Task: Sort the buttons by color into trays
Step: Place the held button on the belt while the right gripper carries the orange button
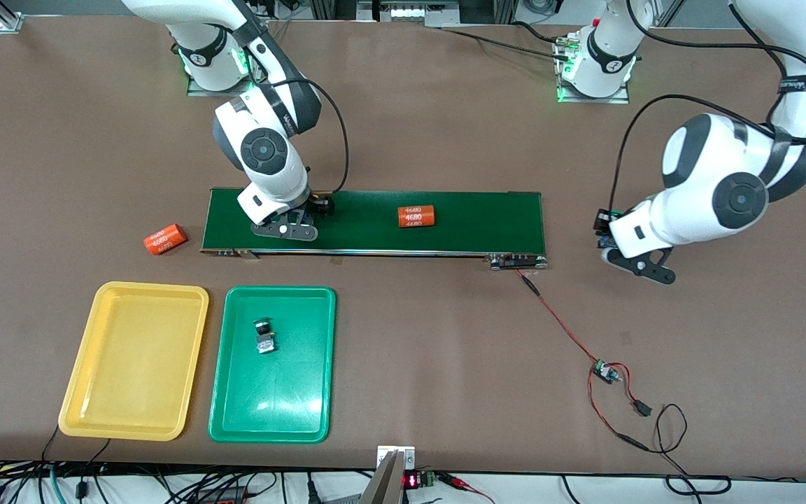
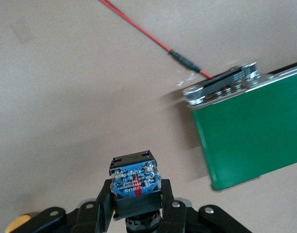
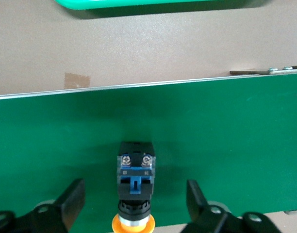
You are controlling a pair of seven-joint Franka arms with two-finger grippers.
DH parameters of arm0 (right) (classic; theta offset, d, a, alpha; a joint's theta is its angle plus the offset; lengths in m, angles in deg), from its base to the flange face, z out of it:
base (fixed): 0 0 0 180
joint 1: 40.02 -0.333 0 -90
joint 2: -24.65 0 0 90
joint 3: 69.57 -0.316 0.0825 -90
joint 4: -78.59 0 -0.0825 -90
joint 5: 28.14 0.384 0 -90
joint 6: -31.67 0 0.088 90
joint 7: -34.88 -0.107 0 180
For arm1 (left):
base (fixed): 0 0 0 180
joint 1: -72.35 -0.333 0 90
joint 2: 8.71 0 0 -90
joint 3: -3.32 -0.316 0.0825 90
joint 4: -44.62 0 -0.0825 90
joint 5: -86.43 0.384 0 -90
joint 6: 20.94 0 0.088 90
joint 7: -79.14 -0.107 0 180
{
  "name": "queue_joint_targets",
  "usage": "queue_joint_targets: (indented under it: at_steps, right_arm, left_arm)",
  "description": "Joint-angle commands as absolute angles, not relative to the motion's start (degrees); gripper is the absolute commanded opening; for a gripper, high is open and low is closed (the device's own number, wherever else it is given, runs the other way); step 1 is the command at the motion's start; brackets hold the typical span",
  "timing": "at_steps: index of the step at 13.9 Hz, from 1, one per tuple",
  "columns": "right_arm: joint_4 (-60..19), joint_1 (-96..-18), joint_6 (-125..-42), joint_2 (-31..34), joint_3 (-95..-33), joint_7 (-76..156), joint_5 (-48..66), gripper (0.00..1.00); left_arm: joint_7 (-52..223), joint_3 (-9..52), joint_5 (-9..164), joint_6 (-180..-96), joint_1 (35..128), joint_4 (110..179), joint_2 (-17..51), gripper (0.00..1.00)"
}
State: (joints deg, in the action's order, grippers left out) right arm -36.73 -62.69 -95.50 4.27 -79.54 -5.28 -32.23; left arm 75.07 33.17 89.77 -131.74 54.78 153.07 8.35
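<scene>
R gripper (image 3: 134, 204) is low over the long dark green conveyor belt (image 1: 445, 224) at the right arm's end, fingers (image 3: 73, 196) spread wide w/ a yellow-capped black-and-blue push-button switch (image 3: 135, 182) lying on the belt between them, not touching. L gripper (image 2: 136, 206) hangs over bare brown tabletop (image 1: 655, 350) just off the belt's other end, fingers clenched on a black-and-blue switch body (image 2: 134, 182); cap colour can't be told. Another switch (image 1: 264, 337) lies in the shallow green plastic tray (image 1: 235, 420), beside the yellow plastic tray (image 1: 88, 392).

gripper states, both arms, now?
Left end effector: closed on a button, over the bare table off the conveyor belt end.
Right end effector: open, fingers either side of a yellow-capped button on the belt.
</scene>
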Motion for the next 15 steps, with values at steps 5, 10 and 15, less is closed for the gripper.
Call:
queue_joint_targets:
  at_steps: [5, 10, 15]
  right_arm:
    - [-38.2, -60.4, -96.3, 4.4, -79.9, -3.0, -33.5, 0.78]
    - [-38.4, -59.6, -96.6, 4.3, -79.8, -2.7, -34.5, 0.53]
    - [-38.3, -59.0, -96.8, 4.2, -79.7, -2.0, -34.5, 0.35]
  left_arm:
    - [86.3, 39.5, 89.3, -132.2, 54.6, 154.5, 8.7, 0.0]
    - [88.0, 39.5, 89.3, -134.0, 58.3, 154.7, 9.2, 0.0]
    - [90.9, 39.4, 89.9, -134.8, 62.1, 154.4, 12.1, 0.01]
